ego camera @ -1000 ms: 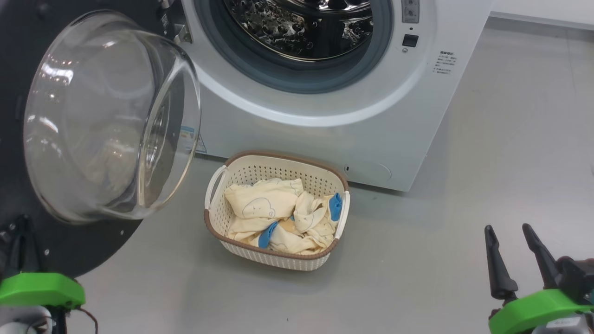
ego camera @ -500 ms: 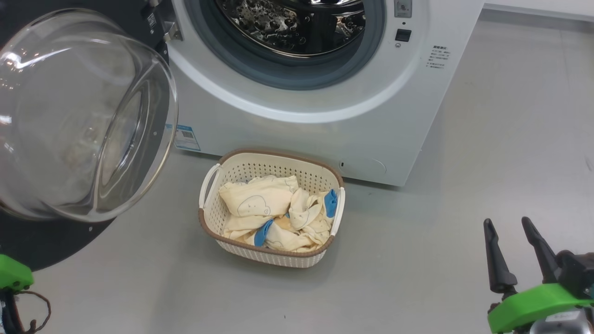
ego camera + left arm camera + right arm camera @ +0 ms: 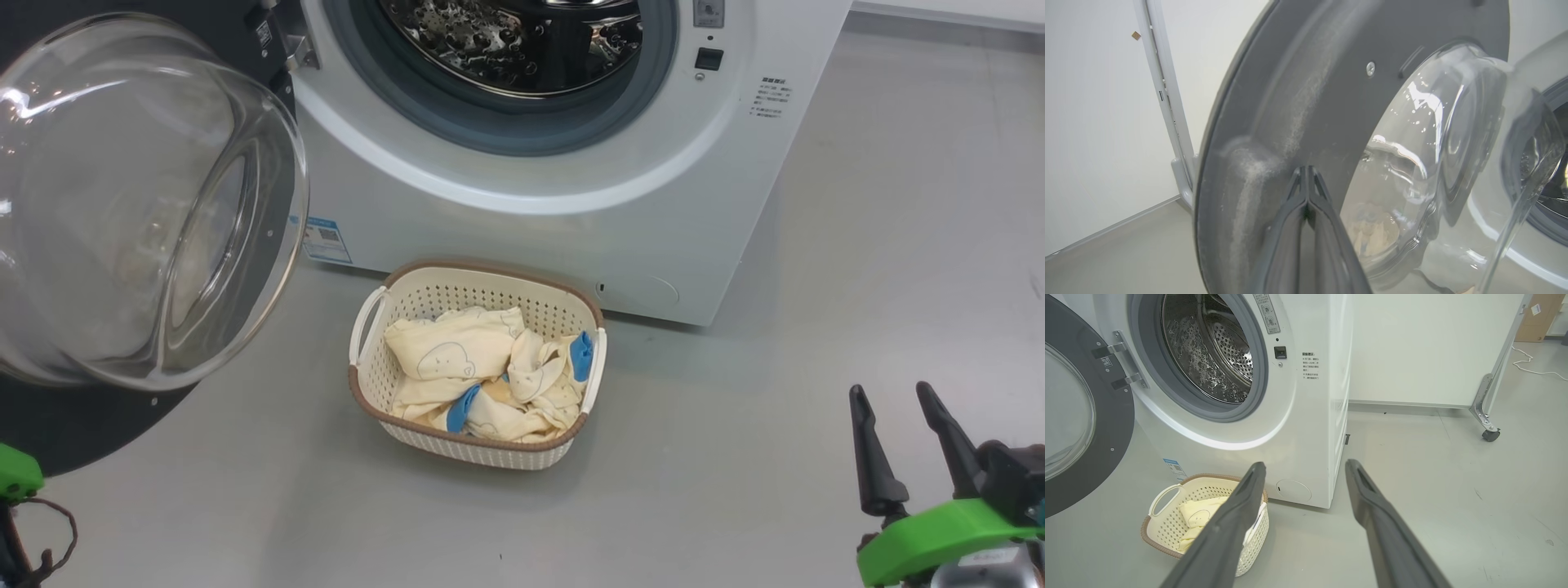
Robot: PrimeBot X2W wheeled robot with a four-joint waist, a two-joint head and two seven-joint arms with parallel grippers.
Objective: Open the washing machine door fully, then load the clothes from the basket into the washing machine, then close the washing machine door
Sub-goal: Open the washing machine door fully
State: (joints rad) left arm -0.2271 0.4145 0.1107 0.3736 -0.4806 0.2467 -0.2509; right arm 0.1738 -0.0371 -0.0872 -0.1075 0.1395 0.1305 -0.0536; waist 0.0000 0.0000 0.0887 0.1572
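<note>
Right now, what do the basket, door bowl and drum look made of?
Basket: likely moulded plastic, matte cream, with regular perforations.
Door bowl: clear glass or similar, glossy, see-through with sharp highlights.
Drum: probably stainless steel, shiny, punched holes and mirror-like reflections.

A bare test room rather than a home: the washing machine (image 3: pixel 1306 428) stands free on plain grey floor (image 3: pixel 1433 490). Just behind it is a white partition (image 3: pixel 1433 347) on castors (image 3: pixel 1490 435), and a loose cable (image 3: pixel 1535 370) lies farther off.
</note>
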